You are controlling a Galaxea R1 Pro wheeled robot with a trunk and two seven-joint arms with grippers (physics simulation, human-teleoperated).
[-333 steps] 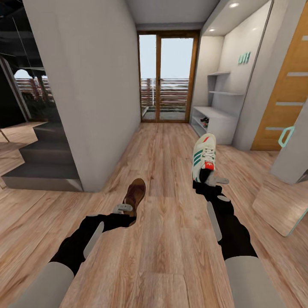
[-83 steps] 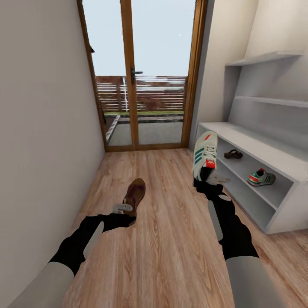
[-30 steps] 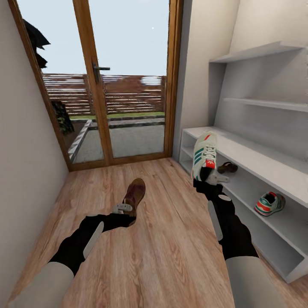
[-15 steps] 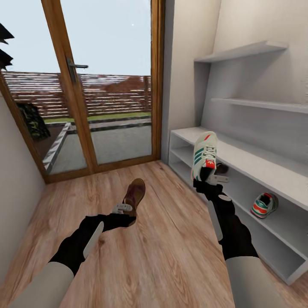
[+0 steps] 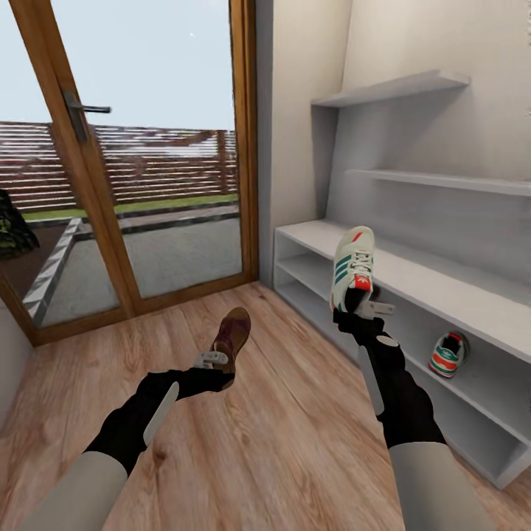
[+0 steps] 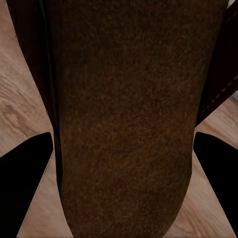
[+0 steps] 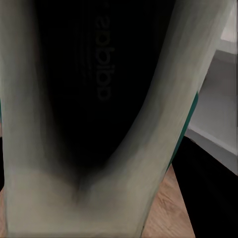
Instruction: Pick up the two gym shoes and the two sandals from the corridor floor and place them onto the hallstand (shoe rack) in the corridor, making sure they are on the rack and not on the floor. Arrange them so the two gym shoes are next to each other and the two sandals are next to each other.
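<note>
Brown sandal (image 5: 232, 337) is clamped by the left gripper (image 5: 218, 361), a striped gym shoe (image 5: 351, 269) by the right gripper (image 5: 363, 308), beside the hallstand (image 5: 472, 302)

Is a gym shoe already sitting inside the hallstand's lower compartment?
Yes: in the head view a gym shoe rests on a shelf inside the hallstand, under its bench top.

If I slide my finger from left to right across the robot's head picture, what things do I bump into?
Glass door with wooden frame → brown sandal in the left tool → white gym shoe in the right tool → second gym shoe on the shoe rack's lower shelf.
</note>
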